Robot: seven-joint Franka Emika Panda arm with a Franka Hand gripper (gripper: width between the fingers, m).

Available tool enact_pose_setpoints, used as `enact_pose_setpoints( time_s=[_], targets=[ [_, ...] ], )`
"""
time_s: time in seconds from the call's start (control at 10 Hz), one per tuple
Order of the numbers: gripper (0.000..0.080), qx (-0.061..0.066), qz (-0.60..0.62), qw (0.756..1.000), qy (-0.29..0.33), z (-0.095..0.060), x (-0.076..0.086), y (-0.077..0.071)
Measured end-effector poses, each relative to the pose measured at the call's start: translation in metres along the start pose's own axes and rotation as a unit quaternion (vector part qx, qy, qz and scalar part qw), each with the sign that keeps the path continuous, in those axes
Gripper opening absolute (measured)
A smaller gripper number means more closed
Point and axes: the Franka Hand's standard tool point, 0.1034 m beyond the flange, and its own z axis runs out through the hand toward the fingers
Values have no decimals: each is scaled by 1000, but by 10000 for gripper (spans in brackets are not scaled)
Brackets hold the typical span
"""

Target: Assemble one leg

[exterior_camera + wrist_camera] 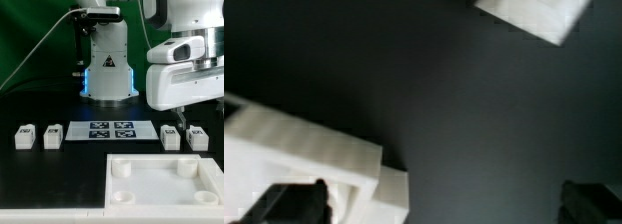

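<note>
Dark fingers [292,203], spread wide and holding nothing, hang near the small white plastic block leg [170,137] beside the marker board [110,131] (probably lining up a grasp).

Arm is glossy white plastic with rounded shells: a tapered base column [98,50] carries a black triangle mark [110,62] and a glowing blue ring [104,92] low down, with a dark joint [100,14] above it. The hand housing [190,80] in the exterior view is bulky, boxy and white with rounded corners and a dark grey strip [176,51] across its upper part. Fingers [292,203] are dark, near black, and blurred in the wrist view, so no surface detail is readable.
</note>
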Motion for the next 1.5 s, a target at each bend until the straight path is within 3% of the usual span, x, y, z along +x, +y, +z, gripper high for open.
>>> enact_pose_setpoints(
  time_s=[0.2, 0.5, 0.9, 1.0, 1.1, 1.2, 1.3, 1.5],
  targets=[
    [649, 8, 133, 990, -34, 7, -6, -13],
    [649, 12, 128, 990, -60, 13, -7, -15],
    [649, 26, 126, 966, -223, 10, -12, -14],
    [649, 25, 143, 947, -287, 10, -23, -19],
    [649, 25, 152, 924, -351, 16, -29, -26],
    [649, 29, 155, 916, -368, 27, -26, -28],
    [649, 31, 152, 892, -426, 30, -40, -30],
    [649, 33, 152, 891, -426, 47, -44, -33]
  ],
)
